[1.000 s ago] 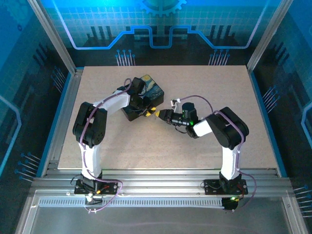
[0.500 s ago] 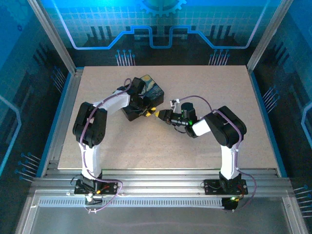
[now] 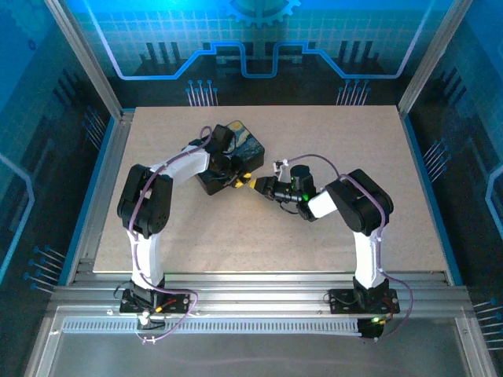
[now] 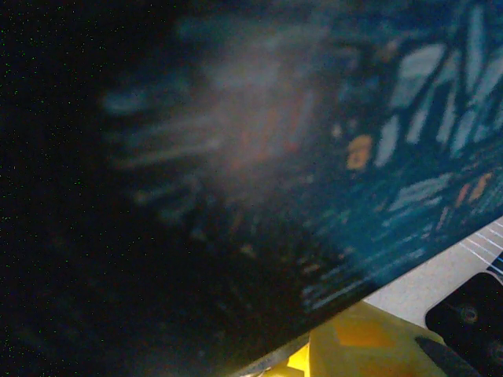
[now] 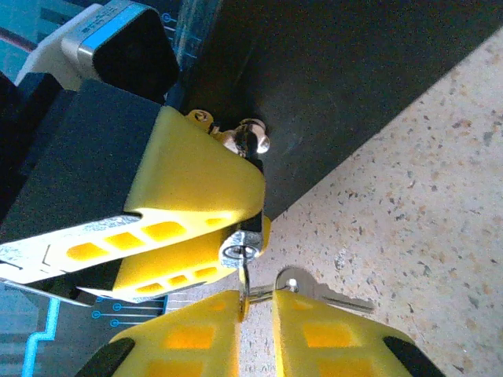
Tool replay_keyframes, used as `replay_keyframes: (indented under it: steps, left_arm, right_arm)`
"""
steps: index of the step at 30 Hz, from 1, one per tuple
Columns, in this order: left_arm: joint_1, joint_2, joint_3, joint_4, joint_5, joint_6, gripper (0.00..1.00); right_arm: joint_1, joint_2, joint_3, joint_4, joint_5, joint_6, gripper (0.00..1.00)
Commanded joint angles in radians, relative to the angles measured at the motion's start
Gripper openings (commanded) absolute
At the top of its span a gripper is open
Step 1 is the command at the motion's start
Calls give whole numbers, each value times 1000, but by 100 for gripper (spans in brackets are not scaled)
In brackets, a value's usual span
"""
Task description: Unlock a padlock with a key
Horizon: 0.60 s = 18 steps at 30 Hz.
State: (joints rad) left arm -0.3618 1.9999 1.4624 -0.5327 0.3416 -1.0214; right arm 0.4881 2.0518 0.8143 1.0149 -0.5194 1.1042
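The box (image 3: 245, 141) blocks the far-left middle of the desk (image 3: 346, 141), and the left arm (image 3: 177, 165) lies across its near-left side. On its right flank, the left fingers (image 5: 196, 177) clamp the padlock (image 5: 242, 250). The right fingers (image 5: 318, 338), closing on the key (image 5: 244, 284), come almost against them, so hardly any gap is left. The desk's right half and near strip lie open.

You have a polished silvery metal key (image 5: 244, 275), dark metal padlock (image 5: 240, 251), matt yellow plastic right end effector fingers (image 5: 330, 338), rough speckled counter (image 5: 424, 204), glossy printed box (image 4: 393, 181).
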Motion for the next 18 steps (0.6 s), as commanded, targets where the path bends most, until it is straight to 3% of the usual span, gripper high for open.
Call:
replay_keyframes:
  steps: [1, 8, 18]
  left_arm:
    - [0, 42, -30, -23, 116, -35, 0]
    - [-3, 36, -34, -21, 117, -31, 0]
    - [-33, 40, -34, -19, 135, -19, 0]
  right_arm:
    - [-7, 24, 28, 22, 11, 9, 13]
    - [-6, 43, 46, 34, 22, 33, 1]
    - [-14, 80, 107, 39, 45, 77, 0]
